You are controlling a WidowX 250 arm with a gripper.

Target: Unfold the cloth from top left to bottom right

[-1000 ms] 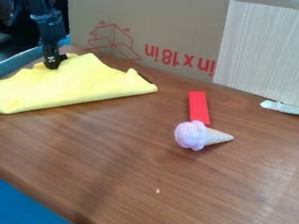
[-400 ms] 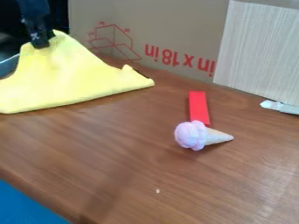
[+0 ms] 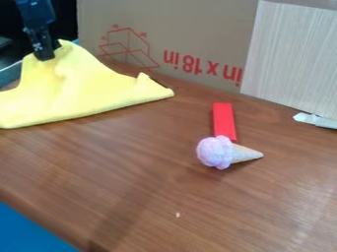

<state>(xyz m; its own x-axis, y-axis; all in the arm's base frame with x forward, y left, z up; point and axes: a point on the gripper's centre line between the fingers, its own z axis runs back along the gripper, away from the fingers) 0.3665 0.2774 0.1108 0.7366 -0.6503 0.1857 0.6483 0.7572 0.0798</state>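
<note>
The black gripper (image 3: 46, 55) hangs at the upper left, shut on the raised top edge of the yellow cloth (image 3: 72, 91). From there the cloth slopes down to the table in a tent-like shape. Its long lower edge lies on the wood, running from the left border to a corner about halfway across the picture. A second small peak stands near that right corner, with a dark strip beside it.
A red block (image 3: 223, 120) lies right of centre, with a toy ice cream cone (image 3: 227, 152) at its near end. Behind stand a cardboard panel (image 3: 191, 29) and a pale board (image 3: 293, 59). A whitish object (image 3: 316, 120) lies at the right edge.
The gripper rose and went left, lifting the cloth's upper edge into a tall peak, then lowered slightly. The cloth's right corner shifted a little left. Block and cone stayed still.
</note>
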